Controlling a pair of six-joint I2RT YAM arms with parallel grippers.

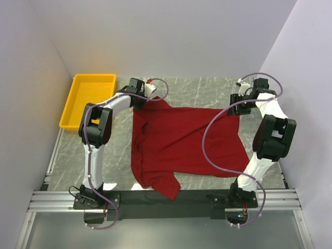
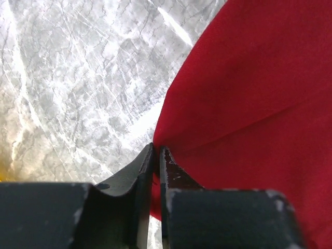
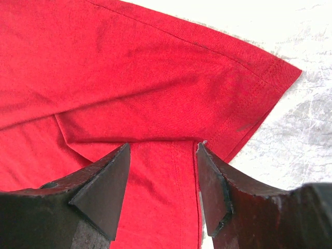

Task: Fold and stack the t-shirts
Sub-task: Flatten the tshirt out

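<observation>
The dark red t-shirt [image 1: 181,142] lies loosely spread on the marble table, with a rumpled part at its near left. My left gripper [image 1: 148,101] is at the shirt's far left corner. In the left wrist view it [image 2: 157,149] is shut on the edge of the red cloth [image 2: 249,93]. My right gripper [image 1: 236,107] is at the shirt's far right corner. In the right wrist view it [image 3: 162,148] is open, its jaws on either side of a hemmed fold of the shirt [image 3: 129,67]. The neck label is not visible.
A yellow tray [image 1: 71,106] stands at the far left of the table, beside the left wall. White walls close in the back and both sides. A purple cable loops from the right arm over the shirt's right side. A black rail [image 1: 197,196] runs along the near edge.
</observation>
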